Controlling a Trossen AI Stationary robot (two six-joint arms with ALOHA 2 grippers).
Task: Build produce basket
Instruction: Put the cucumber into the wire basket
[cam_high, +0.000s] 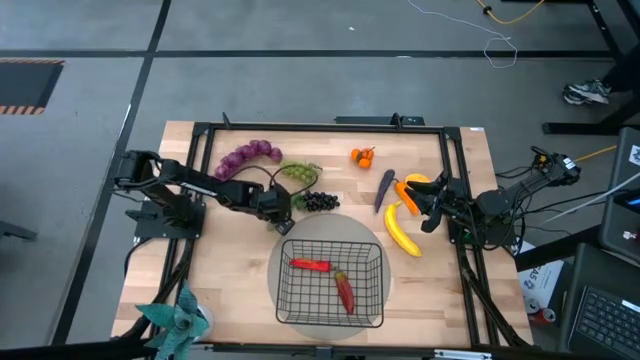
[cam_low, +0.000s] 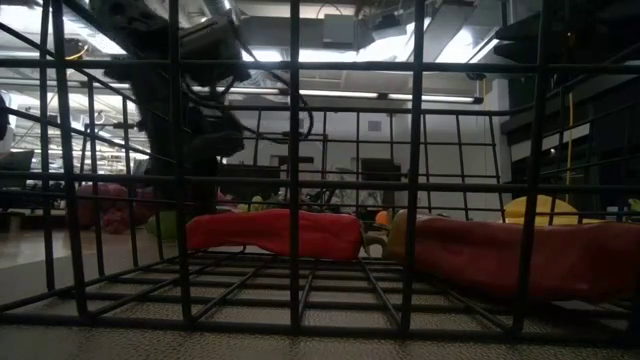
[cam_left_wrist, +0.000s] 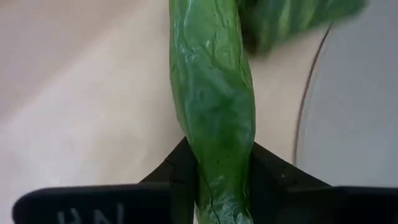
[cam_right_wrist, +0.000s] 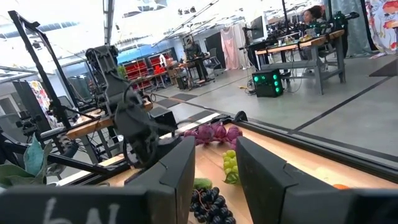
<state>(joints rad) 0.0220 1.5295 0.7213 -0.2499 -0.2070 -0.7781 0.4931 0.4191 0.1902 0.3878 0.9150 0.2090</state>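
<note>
The black wire basket (cam_high: 372, 308) stands on a round grey mat at the table's near middle and holds two red chilis (cam_high: 310, 265) (cam_high: 344, 290). My left gripper (cam_high: 277, 210), just beyond the basket's far left corner, is shut on a long green pepper (cam_left_wrist: 214, 93). My right gripper (cam_high: 430, 207) is open and empty (cam_right_wrist: 216, 180) beside the orange pepper (cam_high: 408, 192) and the yellow banana (cam_high: 402, 232). Purple onions (cam_high: 248, 157), green grapes (cam_high: 300, 173), dark grapes (cam_high: 320, 201), tangerines (cam_high: 362, 156) and an eggplant (cam_high: 386, 190) lie on the far half of the table. My left gripper pinches the green pepper between its two fingers (cam_left_wrist: 177, 171), one on each side of its body (cam_left_wrist: 222, 177). The green pepper runs on forward past the fingertips, along the fingers' line, over the wooden table beside the mat's edge (cam_left_wrist: 311, 99). Whether it is clear of the table I cannot tell.
A teal leafy plant (cam_high: 175, 315) stands at the near left corner. A black frame (cam_high: 320, 127) runs around the table. In the low view the basket's wires (cam_low: 295, 180) fill the picture, with the chilis (cam_low: 275, 232) inside. A second, blurred green thing (cam_left_wrist: 292, 18) lies past the green pepper.
</note>
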